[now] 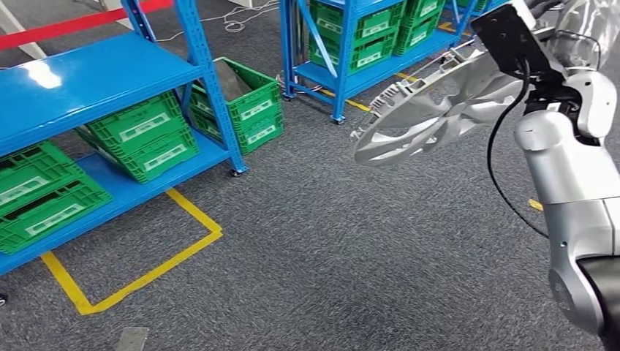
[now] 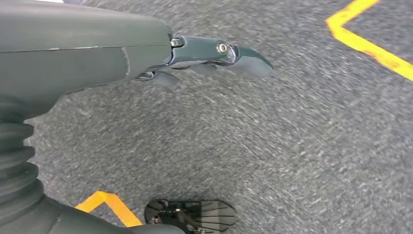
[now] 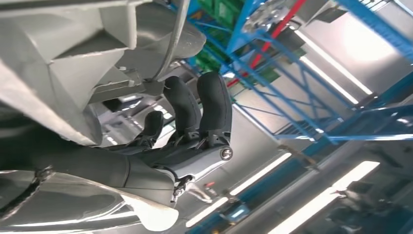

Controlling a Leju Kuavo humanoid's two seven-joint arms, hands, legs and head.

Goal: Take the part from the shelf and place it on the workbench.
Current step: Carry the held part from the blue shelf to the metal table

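**Part off the shelf and in hand; workbench leg still to come**

The grey carpet floor (image 1: pixel 329 241) spreads across the head view, with yellow tape lines (image 1: pixel 139 281) boxing a bay at about 8 o'clock. Two blue shelf racks stand on it: the near rack (image 1: pixel 95 80) from 9 to 11 o'clock, the far rack (image 1: pixel 343 73) at 12 to 1 o'clock. I count six green crates (image 1: pixel 142 135) on or beside the near rack, two of them on the floor just past its post; the far rack carries more, too crowded and cropped to number.

The part (image 1: pixel 431 110), a single large silver spoked disc, is carried clear of both racks at about 2 o'clock, tilted. The right hand (image 3: pixel 192 122) holds it, dark fingers (image 3: pixel 214 105) curled against its rim in the right wrist view. The left hand (image 2: pixel 214 56) hangs over bare carpet, its fingers extended and holding nothing.

As I judge it, the taking is done. No workbench can be seen, so carrying there and setting the part down remain.
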